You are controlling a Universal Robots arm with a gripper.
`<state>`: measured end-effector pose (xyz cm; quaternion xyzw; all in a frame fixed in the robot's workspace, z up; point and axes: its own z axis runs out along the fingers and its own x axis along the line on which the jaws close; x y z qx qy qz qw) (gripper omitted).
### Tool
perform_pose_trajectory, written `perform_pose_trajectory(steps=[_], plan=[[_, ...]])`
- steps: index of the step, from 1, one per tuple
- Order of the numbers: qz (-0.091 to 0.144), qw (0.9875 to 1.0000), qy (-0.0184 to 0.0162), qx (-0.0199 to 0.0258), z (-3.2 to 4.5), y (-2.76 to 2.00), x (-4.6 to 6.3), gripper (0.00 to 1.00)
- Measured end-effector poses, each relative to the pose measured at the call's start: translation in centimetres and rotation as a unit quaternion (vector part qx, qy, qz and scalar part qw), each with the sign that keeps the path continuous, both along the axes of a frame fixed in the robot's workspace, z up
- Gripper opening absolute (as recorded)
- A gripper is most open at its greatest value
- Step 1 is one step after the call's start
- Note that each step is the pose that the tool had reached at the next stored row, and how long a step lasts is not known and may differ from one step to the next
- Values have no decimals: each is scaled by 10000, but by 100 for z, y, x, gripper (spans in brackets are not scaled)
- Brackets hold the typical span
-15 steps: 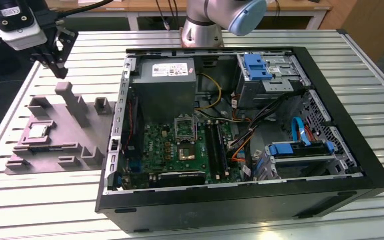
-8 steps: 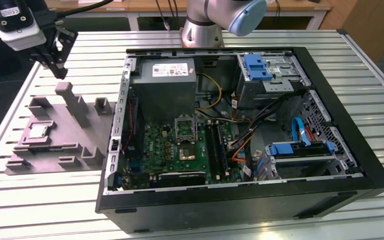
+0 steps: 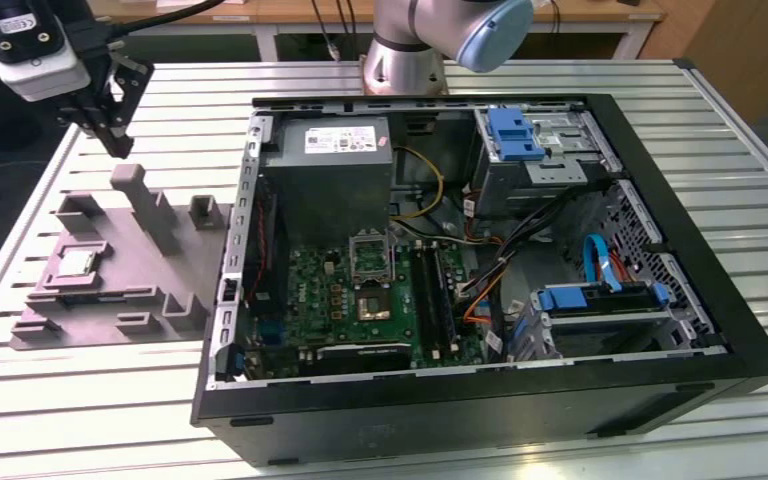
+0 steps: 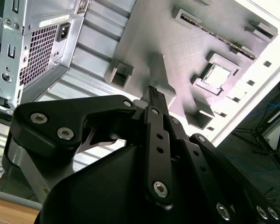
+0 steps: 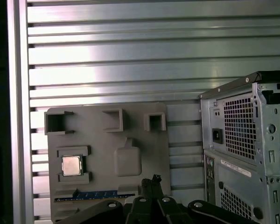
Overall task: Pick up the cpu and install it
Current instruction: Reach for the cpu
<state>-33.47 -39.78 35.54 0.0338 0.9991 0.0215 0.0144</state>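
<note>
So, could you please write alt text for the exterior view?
The cpu lies in a grey plastic tray on a slatted metal table, with the gripper hanging above the tray. An open computer case stands at the exterior view's right.

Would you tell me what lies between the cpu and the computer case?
In the first wrist view, a raised block of the grey tray lies between the cpu and the computer case.

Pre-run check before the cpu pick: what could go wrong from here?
1. The cpu lies low in the grey tray between raised blocks; the gripper, hovering above the tray, might clip a tall post descending.
2. The socket sits deep in the case near loose cables; snagging is possible.
</note>
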Motion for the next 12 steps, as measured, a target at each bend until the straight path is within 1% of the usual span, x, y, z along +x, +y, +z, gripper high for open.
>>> perform_pose_trajectory(steps=[12], plan=[[0, 10000, 0, 0, -1, 0, -29, 11]])
